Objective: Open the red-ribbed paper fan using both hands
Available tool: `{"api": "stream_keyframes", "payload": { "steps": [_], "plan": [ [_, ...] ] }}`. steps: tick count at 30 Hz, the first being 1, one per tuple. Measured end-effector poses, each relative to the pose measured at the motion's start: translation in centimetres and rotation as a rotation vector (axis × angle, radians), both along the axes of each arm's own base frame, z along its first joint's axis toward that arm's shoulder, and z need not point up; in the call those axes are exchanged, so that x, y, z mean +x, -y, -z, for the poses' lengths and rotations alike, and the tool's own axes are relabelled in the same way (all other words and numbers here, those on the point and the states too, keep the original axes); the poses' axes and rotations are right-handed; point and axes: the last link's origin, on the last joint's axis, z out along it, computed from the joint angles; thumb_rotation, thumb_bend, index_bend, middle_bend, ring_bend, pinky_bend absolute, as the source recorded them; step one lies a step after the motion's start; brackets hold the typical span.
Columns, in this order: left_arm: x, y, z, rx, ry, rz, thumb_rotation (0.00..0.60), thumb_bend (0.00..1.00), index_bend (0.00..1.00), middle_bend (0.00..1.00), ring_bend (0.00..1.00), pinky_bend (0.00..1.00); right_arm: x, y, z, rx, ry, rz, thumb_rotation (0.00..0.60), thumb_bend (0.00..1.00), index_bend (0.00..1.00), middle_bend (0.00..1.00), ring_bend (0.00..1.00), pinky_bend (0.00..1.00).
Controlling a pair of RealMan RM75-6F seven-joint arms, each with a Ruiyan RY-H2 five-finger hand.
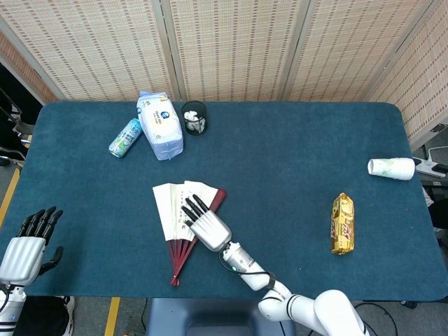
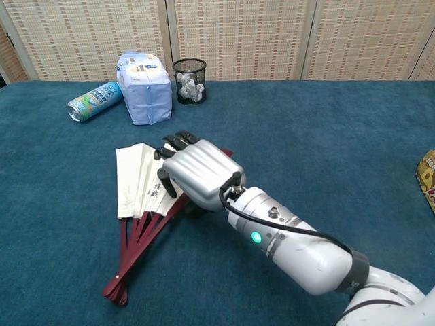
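Note:
The paper fan (image 1: 171, 206) (image 2: 132, 183) lies partly spread on the blue tablecloth, near the front centre. Its white leaf points toward the back and its red ribs (image 2: 139, 244) meet at a pivot near the front. My right hand (image 1: 208, 227) (image 2: 197, 170) lies palm down on the fan's right side, with its dark fingertips (image 1: 194, 206) stretched over the leaf and the outer red rib. My left hand (image 1: 28, 245) hovers at the table's front left corner, fingers apart and holding nothing, far from the fan. It does not show in the chest view.
At the back left are a lying can (image 1: 125, 137), a pack of tissues (image 1: 159, 126) and a black mesh cup (image 1: 194, 117). A tipped paper cup (image 1: 392, 168) and a yellow snack bar (image 1: 342, 224) lie at the right.

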Motion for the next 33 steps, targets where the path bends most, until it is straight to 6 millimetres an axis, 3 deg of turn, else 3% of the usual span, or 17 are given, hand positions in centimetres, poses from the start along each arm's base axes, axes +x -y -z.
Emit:
{"api": "stream_keyframes", "payload": {
  "steps": [5,11,14,22,25,31,33],
  "plan": [
    [0.1,0.0,-0.2,0.008,0.003,0.004,0.600,0.42,0.00,0.00,0.00,0.11,0.6,0.3,-0.5,-0.024,0.034,0.001,0.600,0.26,0.61,0.17,0.00,0.01],
    [0.3,0.1,-0.1,0.008,0.008,0.018,0.600,0.42,0.00,0.00,0.00,0.11,1.6,1.0,-1.9,-0.071,0.114,-0.009,0.600,0.50,0.65,0.20,0.02,0.04],
    [0.4,0.2,-0.1,0.009,0.008,0.022,0.600,0.41,0.00,0.00,0.00,0.11,2.3,1.3,-2.9,-0.094,0.156,-0.030,0.600,0.56,0.67,0.20,0.02,0.04],
    [0.6,0.5,-0.1,0.003,0.020,0.034,0.600,0.42,0.03,0.01,0.00,0.11,3.9,1.4,-5.3,-0.120,0.225,-0.078,0.600,0.58,0.69,0.21,0.02,0.04],
    [0.6,0.5,0.0,-0.017,0.052,0.034,0.600,0.42,0.09,0.03,0.00,0.12,4.5,1.2,-6.4,-0.124,0.249,-0.093,0.600,0.58,0.69,0.21,0.02,0.05],
    [0.4,0.0,0.4,-0.062,0.201,0.037,0.600,0.43,0.36,0.07,0.00,0.13,5.6,0.6,-8.8,-0.108,0.308,-0.108,0.600,0.58,0.69,0.21,0.02,0.05],
    [0.3,-0.3,0.7,-0.078,0.274,0.038,0.600,0.43,0.40,0.08,0.00,0.12,6.2,0.4,-9.8,-0.097,0.329,-0.106,0.600,0.58,0.69,0.21,0.02,0.05]
  ]
}}
